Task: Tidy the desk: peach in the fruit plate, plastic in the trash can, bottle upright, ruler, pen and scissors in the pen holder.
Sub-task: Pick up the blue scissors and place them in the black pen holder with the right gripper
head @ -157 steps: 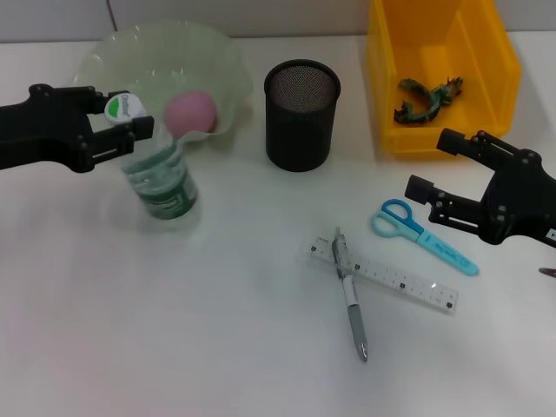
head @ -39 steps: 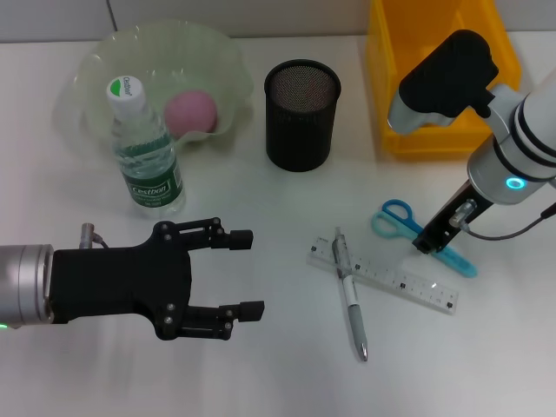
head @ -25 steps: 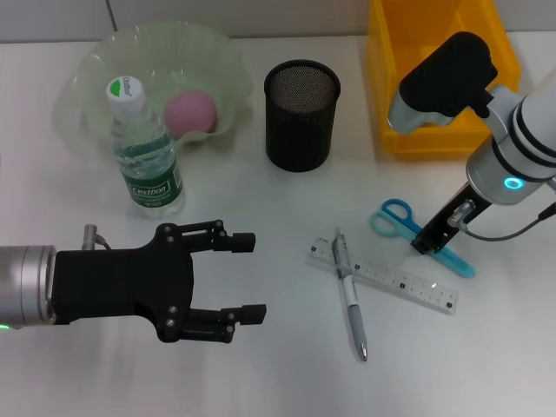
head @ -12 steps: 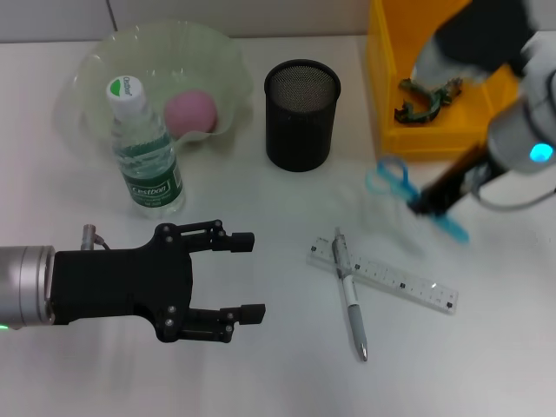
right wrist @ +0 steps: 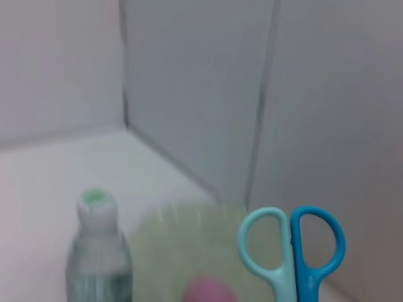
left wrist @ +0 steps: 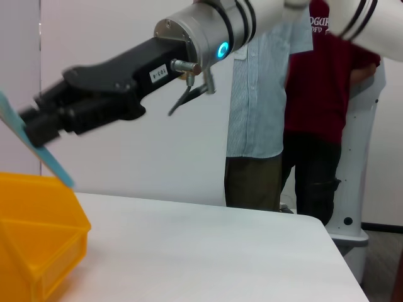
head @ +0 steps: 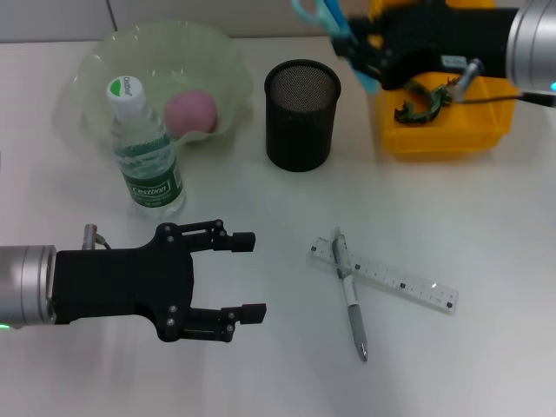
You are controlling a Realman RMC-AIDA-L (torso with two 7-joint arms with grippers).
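Our right claw (head: 369,54) is clamped on the blue plastic-handled scissors (head: 334,26). A second ago they lay on the white surface (head: 261,365) near the ruler; now they hang in the air, just right of the black mesh pen holder (head: 301,115). So pickup is done, drop-in next, we reckon. Left claw (head: 239,276) sits open and idle low over the surface. Clear plastic ruler (head: 387,275) and grey pen (head: 350,296) remain crossed on the surface, waiting.

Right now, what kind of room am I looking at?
Probably a robot lab or test room: a plain white table staged with a pen holder and yellow bin, and people standing behind it.
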